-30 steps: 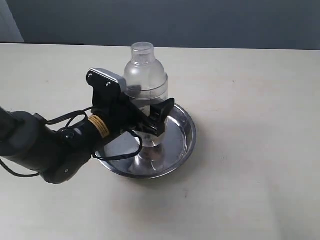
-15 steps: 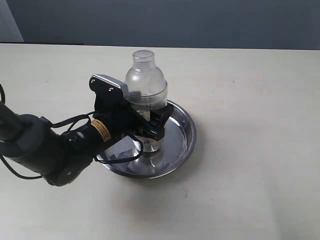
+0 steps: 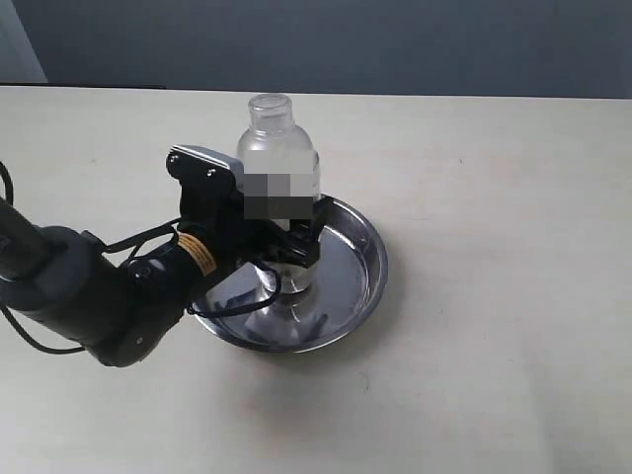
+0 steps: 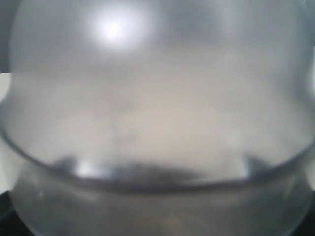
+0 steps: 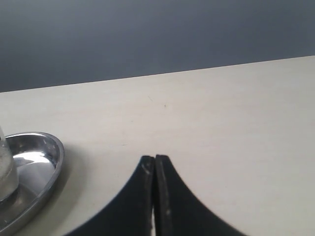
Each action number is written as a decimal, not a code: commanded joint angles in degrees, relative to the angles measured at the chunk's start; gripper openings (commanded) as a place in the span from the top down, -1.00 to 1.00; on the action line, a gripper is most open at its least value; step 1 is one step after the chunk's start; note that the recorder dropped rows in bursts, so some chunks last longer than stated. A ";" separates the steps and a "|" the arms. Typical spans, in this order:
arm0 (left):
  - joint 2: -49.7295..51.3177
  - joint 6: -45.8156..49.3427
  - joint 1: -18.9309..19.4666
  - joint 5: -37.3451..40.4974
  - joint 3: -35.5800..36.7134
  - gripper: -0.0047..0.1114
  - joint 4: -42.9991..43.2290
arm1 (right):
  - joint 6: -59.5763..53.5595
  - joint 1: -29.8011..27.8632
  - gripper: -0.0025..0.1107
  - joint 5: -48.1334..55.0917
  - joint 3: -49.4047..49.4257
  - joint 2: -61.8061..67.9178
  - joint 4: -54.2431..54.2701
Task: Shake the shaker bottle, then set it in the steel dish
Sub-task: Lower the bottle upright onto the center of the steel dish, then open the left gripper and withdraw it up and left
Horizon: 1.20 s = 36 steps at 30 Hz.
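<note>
The clear shaker bottle (image 3: 279, 168) stands upright over the steel dish (image 3: 365, 267), its body partly hidden by a pixelated patch. My left gripper (image 3: 291, 239) is shut on the bottle's lower body from the left side. The bottle's base is low inside the dish; I cannot tell whether it touches the bottom. In the left wrist view the bottle (image 4: 157, 123) fills the whole picture, out of focus, and hides the fingers. My right gripper (image 5: 155, 160) is shut and empty above bare table, with the dish (image 5: 47, 152) and a sliver of the bottle (image 5: 5, 167) off to one side.
The beige table (image 3: 494, 346) spreads all round the dish. A dark wall (image 3: 395, 39) runs behind the table's far edge. My left arm, with its black cables (image 3: 99, 296), lies across the table left of the dish.
The bottle and my left gripper have shifted slightly to the left over the dish, and the bottle is now partly hidden by a pixelated patch. The gripper stays shut on it.
</note>
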 commanded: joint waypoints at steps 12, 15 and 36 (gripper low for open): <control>-0.02 0.05 0.10 0.48 -0.16 -0.13 5.78 | -0.20 0.18 0.97 -0.76 0.07 0.22 -0.04; -0.02 0.05 0.10 0.35 -0.16 -0.48 5.78 | -0.20 0.18 0.97 -0.76 0.07 0.22 -0.04; -14.89 3.33 1.09 3.56 -0.16 -0.67 4.35 | -0.20 0.18 0.97 -0.80 0.07 0.22 -0.04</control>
